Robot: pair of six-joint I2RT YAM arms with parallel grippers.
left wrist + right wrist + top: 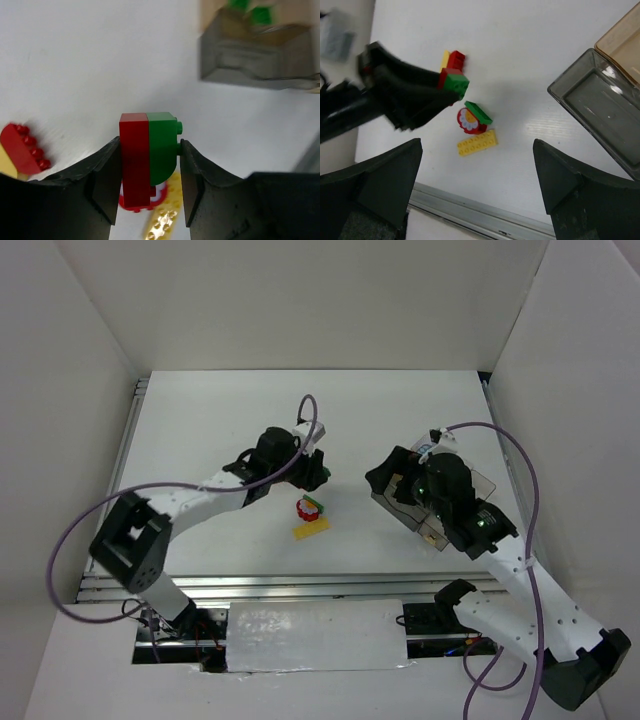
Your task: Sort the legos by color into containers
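My left gripper [149,150] is shut on a red brick and a green brick stuck together [148,157], held above the table; it shows in the top view [311,473] and the right wrist view [422,97]. Below it lie a round red flower piece [467,120] with a green plate [479,112] on it, and a flat yellow plate [477,142]. A red brick [456,59] lies on a yellow one farther off. My right gripper [477,165] is open and empty, next to the smoky organizer box [482,483]. No purple piece shows.
The organizer box [260,52] holds green pieces in one compartment. Its top is open. A metal rail [300,587] runs along the table's near edge. White walls close in both sides and the back.
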